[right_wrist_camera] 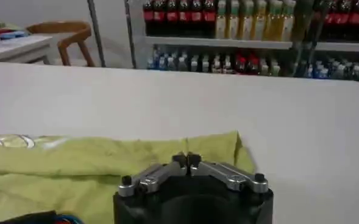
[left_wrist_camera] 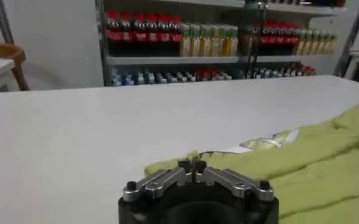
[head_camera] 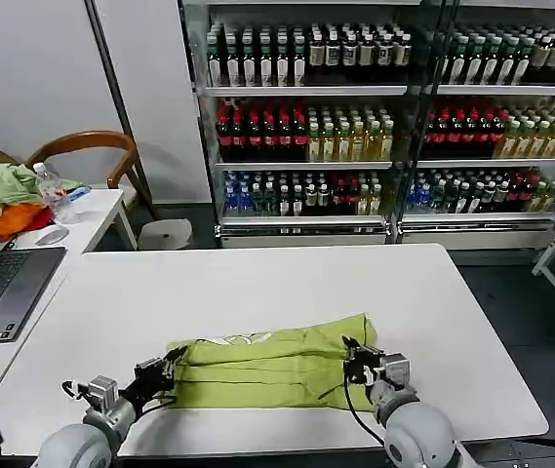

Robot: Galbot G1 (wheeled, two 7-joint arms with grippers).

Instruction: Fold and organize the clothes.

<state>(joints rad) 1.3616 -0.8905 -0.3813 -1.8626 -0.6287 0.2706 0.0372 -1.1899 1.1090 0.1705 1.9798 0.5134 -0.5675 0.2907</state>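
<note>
Both claws pinch folded T-shirt [head_camera: 272, 368]; long axis runs left-right.

Bright, even indoor light falls on the white tabletop [head_camera: 257, 292], shadows stay faint, and the wrist views look soft, with distant shelves [left_wrist_camera: 216, 58] blurred.

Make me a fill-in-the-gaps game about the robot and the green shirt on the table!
1. The lime T-shirt lies on the white ____.
2. The left gripper and the right gripper are each shut on one ____ of the T-shirt.
3. The shelves behind the table hold rows of ____.
4. On the side table, a laptop lies ____.

Missing words: table; end; bottles; open
</note>
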